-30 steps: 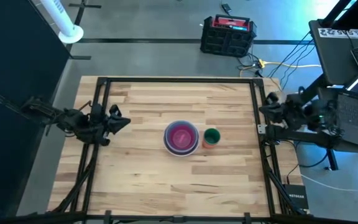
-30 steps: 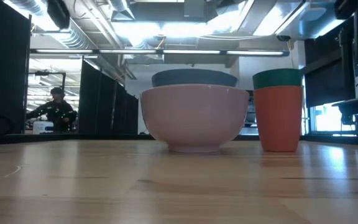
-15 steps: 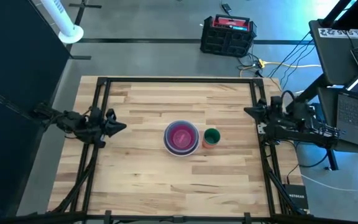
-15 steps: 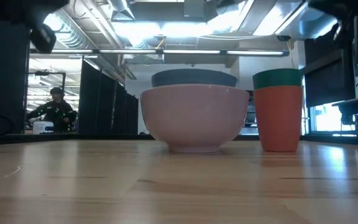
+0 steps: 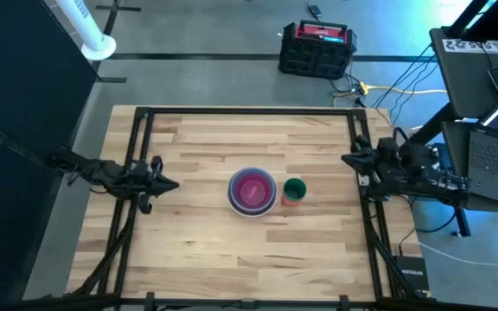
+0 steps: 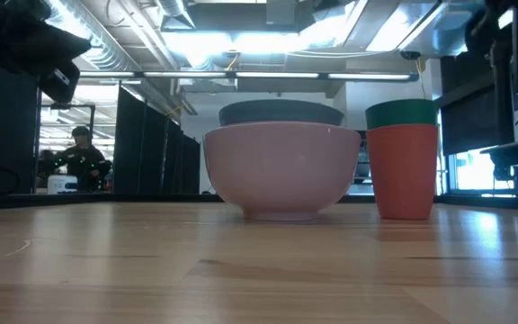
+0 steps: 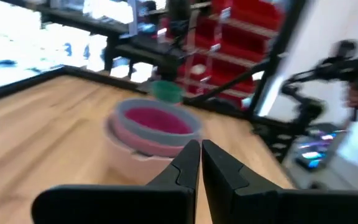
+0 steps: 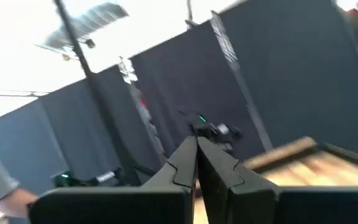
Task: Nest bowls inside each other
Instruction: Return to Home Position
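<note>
The bowls (image 5: 252, 191) stand nested in one stack at the table's middle, the magenta one innermost. A blue-grey rim (image 6: 281, 113) shows above the pale pink outer bowl (image 6: 281, 171), whose foot rests on the wood. In the left wrist view the stack (image 7: 154, 127) lies ahead of the fingers. My left gripper (image 5: 173, 184) hangs shut and level at the table's left side, well clear of the stack, with nothing between its fingers (image 7: 199, 158). My right gripper (image 5: 346, 159) is shut at the right side, tipped slightly upward (image 8: 196, 155), and touches nothing.
A green cup sits inside an orange-red cup (image 5: 294, 191) just right of the stack (image 6: 403, 162). Black frame rails (image 5: 137, 155) run along the table's left and right sides. A person (image 6: 75, 162) is in the room behind. Bare wood lies near and far of the stack.
My left gripper has come down at the table's left side, rolling and tipping until it points level; it stays shut. My right gripper has sunk a little at the right side. The bowls and the cups have not moved.
</note>
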`<state>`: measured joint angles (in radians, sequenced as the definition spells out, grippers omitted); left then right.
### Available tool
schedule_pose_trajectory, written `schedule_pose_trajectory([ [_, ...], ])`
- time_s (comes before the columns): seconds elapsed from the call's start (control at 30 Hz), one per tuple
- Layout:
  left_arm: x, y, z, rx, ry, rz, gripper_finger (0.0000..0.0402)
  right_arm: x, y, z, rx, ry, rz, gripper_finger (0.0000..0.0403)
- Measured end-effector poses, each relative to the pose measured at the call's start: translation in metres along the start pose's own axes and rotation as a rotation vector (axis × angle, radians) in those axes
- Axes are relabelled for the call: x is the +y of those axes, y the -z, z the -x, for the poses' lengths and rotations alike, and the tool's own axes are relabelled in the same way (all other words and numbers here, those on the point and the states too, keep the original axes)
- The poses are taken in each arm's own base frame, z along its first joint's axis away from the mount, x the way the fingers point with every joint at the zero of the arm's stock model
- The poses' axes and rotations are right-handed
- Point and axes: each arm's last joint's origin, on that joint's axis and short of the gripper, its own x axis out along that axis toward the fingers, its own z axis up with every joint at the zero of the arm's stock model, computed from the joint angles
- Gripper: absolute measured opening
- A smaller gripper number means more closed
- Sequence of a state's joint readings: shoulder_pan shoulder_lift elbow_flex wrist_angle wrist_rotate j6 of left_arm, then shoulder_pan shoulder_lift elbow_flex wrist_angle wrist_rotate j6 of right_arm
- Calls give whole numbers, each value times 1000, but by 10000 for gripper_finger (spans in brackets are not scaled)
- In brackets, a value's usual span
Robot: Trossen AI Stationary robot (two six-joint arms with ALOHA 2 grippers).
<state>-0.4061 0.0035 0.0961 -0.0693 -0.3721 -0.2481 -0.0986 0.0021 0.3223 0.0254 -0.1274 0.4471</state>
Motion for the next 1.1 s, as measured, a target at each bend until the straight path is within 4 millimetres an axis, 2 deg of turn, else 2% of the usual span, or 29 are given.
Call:
schedule_pose_trajectory([
  [0.13,-1,13,-5,-65,93,9,0,-3,8,-3,-78,-90,20,0],
  [0.47,4,17,-6,-24,42,-81,0,-23,52,-2,-179,-164,-33,0],
  [0.9,21,16,-11,-27,-145,-127,0,-35,64,-4,-100,83,127,0],
  [1.1,31,16,-14,-13,-250,-134,0,-47,79,-3,37,294,204,0],
])
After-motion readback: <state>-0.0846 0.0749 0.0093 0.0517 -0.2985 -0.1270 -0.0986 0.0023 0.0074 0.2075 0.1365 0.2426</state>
